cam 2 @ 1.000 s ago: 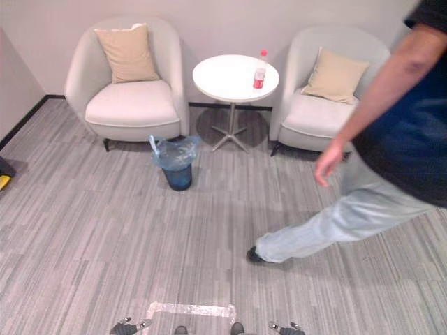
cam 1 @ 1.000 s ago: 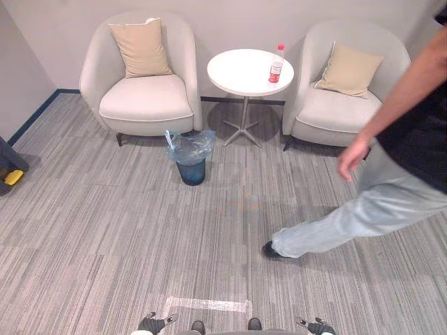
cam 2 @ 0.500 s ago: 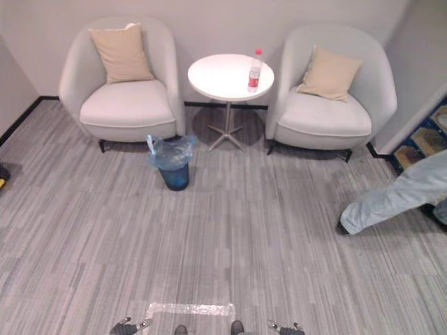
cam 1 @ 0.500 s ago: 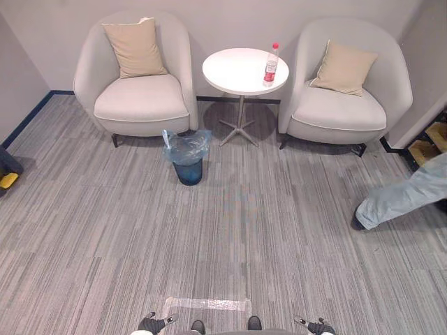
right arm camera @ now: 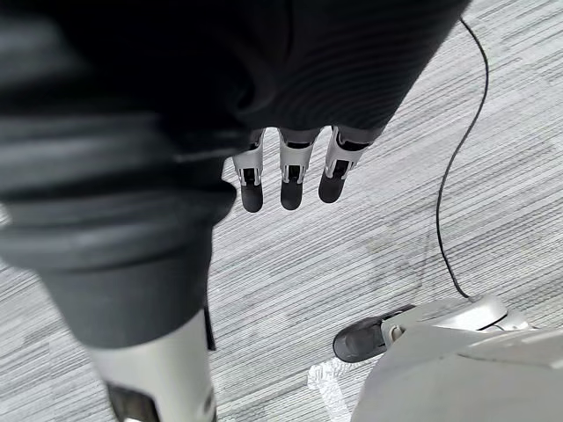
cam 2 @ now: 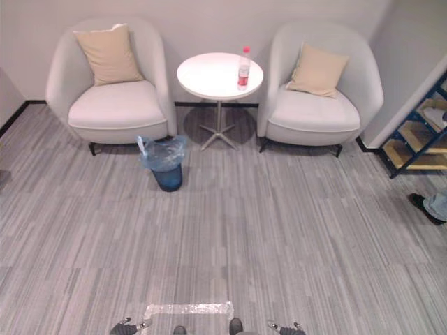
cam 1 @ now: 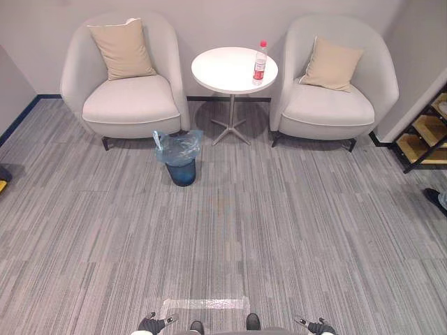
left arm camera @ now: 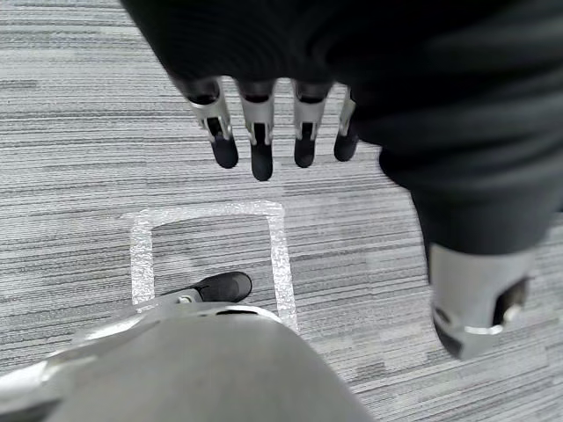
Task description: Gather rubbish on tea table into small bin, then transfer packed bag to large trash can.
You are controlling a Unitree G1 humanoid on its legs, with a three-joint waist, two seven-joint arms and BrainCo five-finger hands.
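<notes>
I find the small bin (cam 1: 181,167), lined with a blue bag (cam 1: 178,145), on the carpet at upper centre-left, just below the left armchair (cam 1: 122,91). I cannot tell its contents. The bottle (cam 1: 259,63) stands upright, red cap uppermost, on the right side of the tea table (cam 1: 223,70), beside the right armchair (cam 1: 328,98). My left hand (left arm camera: 262,145) and right hand (right arm camera: 290,180) hang with fingers straight and apart, holding nothing. A person's shoe (cam 1: 431,198) shows at far right.

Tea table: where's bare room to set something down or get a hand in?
The tea table top is bare from its left rim, by the left armchair, across the middle. The bottle stands at the right rim, next to the right armchair, so that side is tight. The small bin sits on the floor by the left armchair's front corner.
</notes>
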